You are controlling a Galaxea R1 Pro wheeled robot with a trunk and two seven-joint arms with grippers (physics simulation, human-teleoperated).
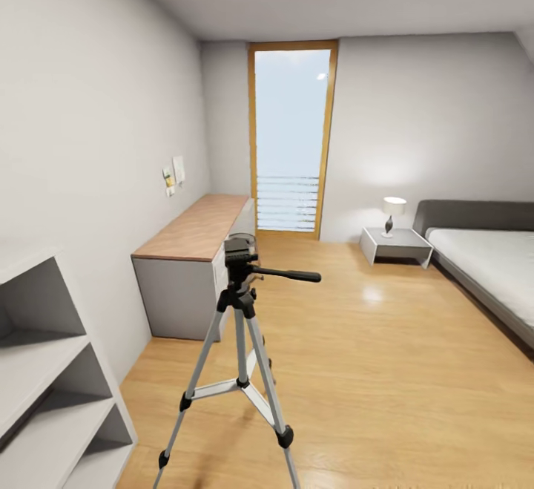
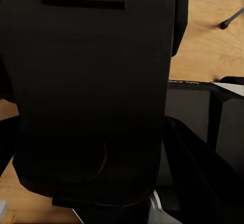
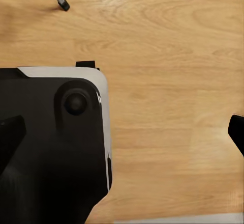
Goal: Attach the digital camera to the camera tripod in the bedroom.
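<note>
A: What stands nearest?
B: The camera tripod (image 1: 239, 355), three slim silver-grey metal legs with black feet on glossy light wood floor (image 1: 386, 370), black head, long pan handle pointing right; a grey shelf (image 1: 52, 378) beside it.
A: Beyond?
B: A wood-topped desk (image 1: 196, 240), a lamp (image 1: 392, 214), the bed (image 1: 489, 259), a tall wood-framed window (image 1: 291, 140).
A: The grippers?
B: Cannot tell whether either is apart or together

tripod (image 1: 239, 326): 1 | desk (image 1: 196, 233): 1 | lamp (image 1: 392, 213): 1 | bed (image 1: 489, 251): 1 | window (image 1: 291, 140): 1
</note>
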